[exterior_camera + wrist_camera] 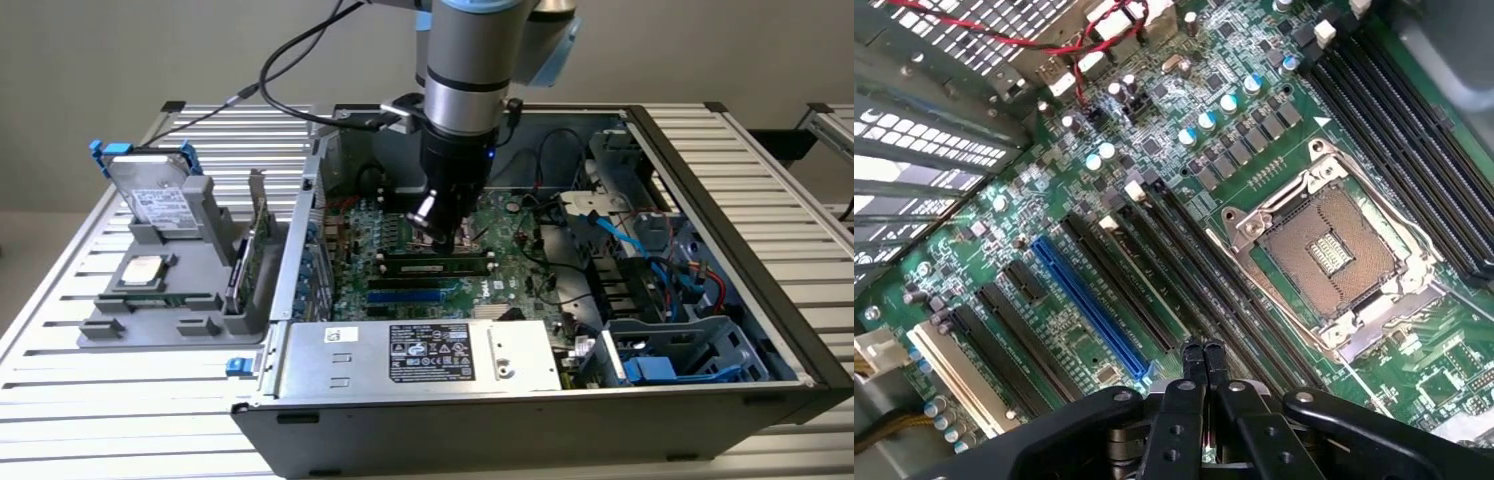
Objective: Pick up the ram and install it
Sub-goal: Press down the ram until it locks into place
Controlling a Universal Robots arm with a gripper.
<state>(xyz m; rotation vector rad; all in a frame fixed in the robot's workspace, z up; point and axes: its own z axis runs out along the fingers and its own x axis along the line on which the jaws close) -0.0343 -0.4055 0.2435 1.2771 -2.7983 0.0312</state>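
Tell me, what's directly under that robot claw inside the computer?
Under the shut gripper lies the green motherboard, with long black slots below the fingertips. The gripper's black body covers the board beneath it.

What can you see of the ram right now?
The ram is a slim green circuit-board stick with a row of dark chips along its face. It stands on edge in a black slot on the motherboard, inside the open computer case, running across the exterior view just above the blue slots. The shut gripper sits directly over its middle, at or near its top edge. Contact and full seating cannot be told.
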